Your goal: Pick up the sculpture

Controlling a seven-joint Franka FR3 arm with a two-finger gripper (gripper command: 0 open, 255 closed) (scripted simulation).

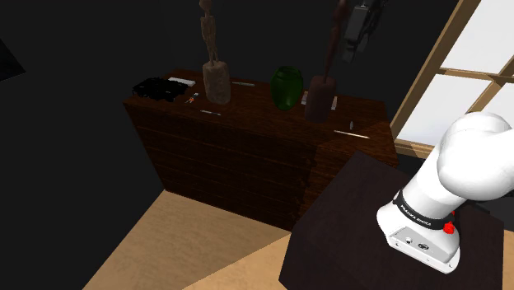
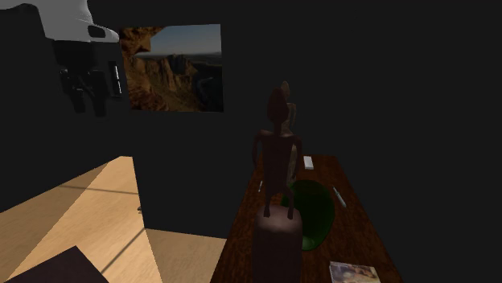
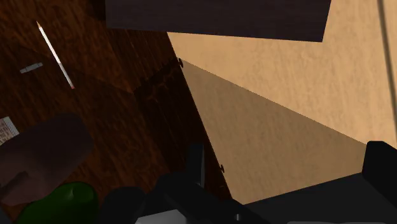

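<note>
Item 1, the task's piece: the dark sculpture (image 1: 323,86) (image 2: 277,185) (image 3: 44,149). We list it as a slim standing figure on a rounded base, upright on the dresser (image 1: 239,156) (image 2: 354,233) (image 3: 114,108), towards the right end of the top in the shoulder view.

Item 2: green vase (image 1: 287,86) (image 2: 318,211) (image 3: 67,198), just beside the dark sculpture, on the shoulder view's left of it.

Item 3: pale sculpture (image 1: 216,74), a similar figure in lighter wood, upright further left along the same top.

Item 4: black object (image 1: 156,87) at the left end, which we cannot identify.

Item 5: pencil (image 1: 350,133) (image 3: 54,54), lying flat near the dresser's front right corner.

Item 6: booklet (image 2: 354,272), flat on the top at the near end in the second exterior view.

Item 7: gripper (image 1: 352,49) (image 2: 90,103) (image 3: 289,149). We note it in the air, level with the dark sculpture's upper part and touching nothing. Its fingers (image 3: 382,165) stand apart with nothing between them.

Surroundings: canyon picture (image 2: 173,68) on the wall, window (image 1: 469,74), tan floor (image 1: 189,247), dark stand (image 1: 346,231).
</note>
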